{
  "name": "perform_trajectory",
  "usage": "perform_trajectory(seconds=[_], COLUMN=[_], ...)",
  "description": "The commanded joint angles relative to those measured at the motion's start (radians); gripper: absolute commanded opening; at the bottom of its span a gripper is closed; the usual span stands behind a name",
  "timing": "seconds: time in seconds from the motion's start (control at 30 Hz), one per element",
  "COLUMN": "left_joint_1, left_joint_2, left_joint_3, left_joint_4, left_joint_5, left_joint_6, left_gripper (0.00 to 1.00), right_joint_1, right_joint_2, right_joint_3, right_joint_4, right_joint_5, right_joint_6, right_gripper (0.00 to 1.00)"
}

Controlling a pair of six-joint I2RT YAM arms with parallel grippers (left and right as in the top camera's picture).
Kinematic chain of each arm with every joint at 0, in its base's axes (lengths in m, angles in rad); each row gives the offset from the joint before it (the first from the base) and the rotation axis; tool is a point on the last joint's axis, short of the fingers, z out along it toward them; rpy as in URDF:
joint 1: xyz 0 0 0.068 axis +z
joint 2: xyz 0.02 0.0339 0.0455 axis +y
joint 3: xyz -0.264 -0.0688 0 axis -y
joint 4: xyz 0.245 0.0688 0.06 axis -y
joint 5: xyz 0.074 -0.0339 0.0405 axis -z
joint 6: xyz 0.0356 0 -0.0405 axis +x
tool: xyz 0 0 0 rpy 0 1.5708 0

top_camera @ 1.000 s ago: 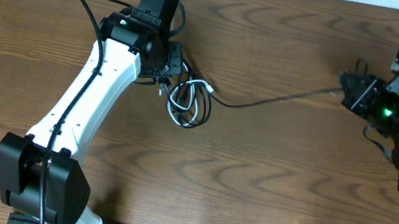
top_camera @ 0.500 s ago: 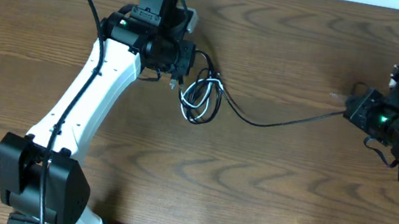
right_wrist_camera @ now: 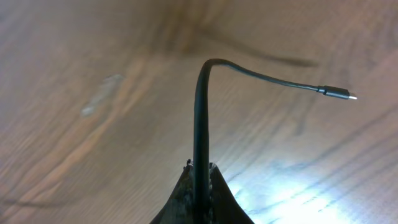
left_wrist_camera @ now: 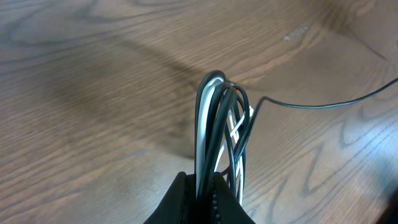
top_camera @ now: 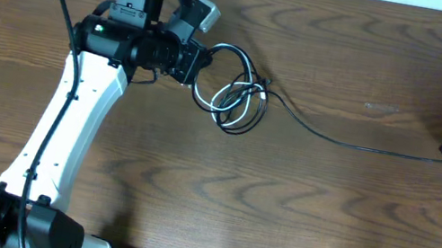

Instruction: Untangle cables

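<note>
Cables are gathered in a small bundle of loops at about 11 o'clock from the middle of the table. The bundle has several black strands and one white cable among them. The left gripper is at the 9 o'clock side of the bundle. Its jaws are closed on the loops, and in the left wrist view the strands stand up from between the fingers, above the wood. From the 3 o'clock side of the bundle a long black cable runs across the table toward 3 o'clock, with a shallow sag. It ends at the right gripper, near the right edge. The jaws of this gripper are closed on the cable near its end. The short free end bends over toward 3 o'clock in the right wrist view and carries a small plug.
</note>
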Motion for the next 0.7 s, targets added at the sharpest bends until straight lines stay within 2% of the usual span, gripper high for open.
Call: perform_trajectory(seconds=[0.0,0.2,0.33,0.4,0.47,0.53,0.57,0.63,0.67], left_joint_1=[0.011,0.011,0.010,0.010,0.010,0.010,0.010,0.010,0.010], left_joint_2=[-0.011,-0.011,-0.011,-0.011,-0.011,-0.011,-0.011,-0.011,-0.011], left_joint_3=[0.001,0.001,0.001,0.001,0.001,0.001,0.001,0.001,0.001], left_joint_4=[-0.001,0.000,-0.001,-0.001,-0.001,-0.001,-0.001,0.000,0.000], left_joint_5=[0.017,0.017,0.027,0.040,0.077,0.098,0.099,0.100,0.103], left_joint_6=[0.013,-0.004,-0.046,-0.066,-0.070,-0.069,-0.069,-0.069,-0.068], left_gripper=[0.07,0.07,0.07,0.07,0.07,0.07,0.07,0.07,0.07], right_joint_1=[-0.051,-0.062,-0.053,-0.035,-0.019,-0.013,-0.013,-0.013,-0.013], right_joint_2=[0.043,0.065,0.065,0.065,0.065,0.065,0.065,0.065,0.065], right_joint_3=[0.011,0.011,0.011,0.011,0.011,0.011,0.011,0.011,0.011], right_joint_4=[0.002,0.023,0.073,0.080,0.081,0.082,0.082,0.087,0.089], right_joint_5=[-0.083,-0.150,-0.457,-0.535,-0.534,-0.535,-0.536,-0.560,-0.588], right_joint_6=[-0.049,-0.111,-0.290,-0.325,-0.325,-0.325,-0.324,-0.330,-0.345], right_gripper=[0.01,0.01,0.02,0.07,0.13,0.29,0.45,0.60,0.62])
